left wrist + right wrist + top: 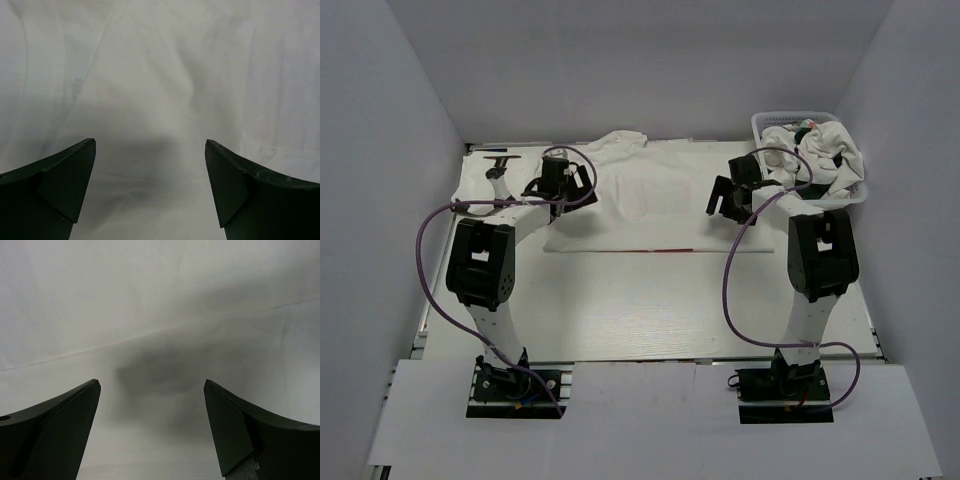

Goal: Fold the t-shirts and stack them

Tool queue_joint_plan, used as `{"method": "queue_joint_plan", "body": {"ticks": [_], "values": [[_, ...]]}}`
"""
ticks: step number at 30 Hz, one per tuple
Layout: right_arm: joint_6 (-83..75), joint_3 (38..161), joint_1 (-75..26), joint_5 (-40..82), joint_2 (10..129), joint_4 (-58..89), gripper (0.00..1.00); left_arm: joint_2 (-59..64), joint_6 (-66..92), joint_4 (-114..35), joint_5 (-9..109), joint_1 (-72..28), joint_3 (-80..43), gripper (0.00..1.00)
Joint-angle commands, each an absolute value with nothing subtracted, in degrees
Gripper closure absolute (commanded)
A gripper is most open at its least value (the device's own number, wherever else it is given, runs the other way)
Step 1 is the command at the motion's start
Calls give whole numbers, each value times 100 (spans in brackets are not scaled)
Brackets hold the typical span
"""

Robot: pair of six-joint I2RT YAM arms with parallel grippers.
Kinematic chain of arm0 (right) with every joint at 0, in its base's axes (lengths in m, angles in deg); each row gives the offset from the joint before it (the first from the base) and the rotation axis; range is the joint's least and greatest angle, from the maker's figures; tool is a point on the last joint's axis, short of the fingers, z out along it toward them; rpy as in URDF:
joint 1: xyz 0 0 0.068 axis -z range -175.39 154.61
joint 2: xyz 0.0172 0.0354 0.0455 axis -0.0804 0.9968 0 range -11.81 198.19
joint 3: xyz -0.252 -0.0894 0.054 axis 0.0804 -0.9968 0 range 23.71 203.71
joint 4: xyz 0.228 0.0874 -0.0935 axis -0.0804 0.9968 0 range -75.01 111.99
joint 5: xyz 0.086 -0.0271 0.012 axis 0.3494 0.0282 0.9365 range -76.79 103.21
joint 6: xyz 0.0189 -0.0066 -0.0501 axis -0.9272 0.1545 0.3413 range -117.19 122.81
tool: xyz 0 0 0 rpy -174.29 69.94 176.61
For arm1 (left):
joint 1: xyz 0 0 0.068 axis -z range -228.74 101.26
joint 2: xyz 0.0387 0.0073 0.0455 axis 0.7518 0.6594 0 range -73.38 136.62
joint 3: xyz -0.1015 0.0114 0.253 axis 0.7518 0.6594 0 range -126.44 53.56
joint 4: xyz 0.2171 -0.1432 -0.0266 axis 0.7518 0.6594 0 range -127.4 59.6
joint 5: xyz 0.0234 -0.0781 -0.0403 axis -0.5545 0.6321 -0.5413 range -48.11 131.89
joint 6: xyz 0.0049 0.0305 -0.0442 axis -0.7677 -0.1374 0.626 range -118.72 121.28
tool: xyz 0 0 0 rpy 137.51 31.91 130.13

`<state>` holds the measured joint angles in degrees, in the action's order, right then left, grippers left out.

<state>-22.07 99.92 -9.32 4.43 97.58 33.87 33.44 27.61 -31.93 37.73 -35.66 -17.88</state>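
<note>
White t-shirt (650, 195) lies beneath gaping left pincer (150, 143) and right pincer (151, 382).

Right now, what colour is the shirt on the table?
White; the t-shirt shows best in the top external view.

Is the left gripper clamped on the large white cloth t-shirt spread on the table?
No, the left gripper has its two dark fingers wide apart, and the white cloth t-shirt lies loose beyond them.

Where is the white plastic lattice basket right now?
In the top view, the white plastic lattice basket sits at the far right corner of the table, heaped with crumpled white t-shirts, just beyond the right gripper.
</note>
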Motion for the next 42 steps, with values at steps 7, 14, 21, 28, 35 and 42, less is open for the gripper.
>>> {"method": "queue_joint_plan", "body": {"ticks": [7, 14, 21, 28, 35, 42], "values": [[-2469, 8641, -1033, 618, 9429, 2897, 10, 3182, 3458, -2536, 3705, -3495, -746, 0], [-2873, 6969, -1253, 538, 8121, 2747, 10, 2411, 3994, -2211, 4143, -3442, 1054, 0], [-3507, 5211, -1744, 415, 6266, 3344, 10, -935, 4707, -1167, 4268, -3389, 3061, 0], [-3175, 5663, -1956, 198, 4489, 3890, 10, -2533, 4595, -1119, 4532, -3389, 2582, 0], [-2839, 7415, -1816, -515, 5688, 3663, 10, 380, 2320, -1947, 5156, -3477, -230, 0], [-2506, 8610, -1534, -270, 6922, 3344, 10, 2994, -1108, -1459, 6457, -3372, -3331, 0]]}}
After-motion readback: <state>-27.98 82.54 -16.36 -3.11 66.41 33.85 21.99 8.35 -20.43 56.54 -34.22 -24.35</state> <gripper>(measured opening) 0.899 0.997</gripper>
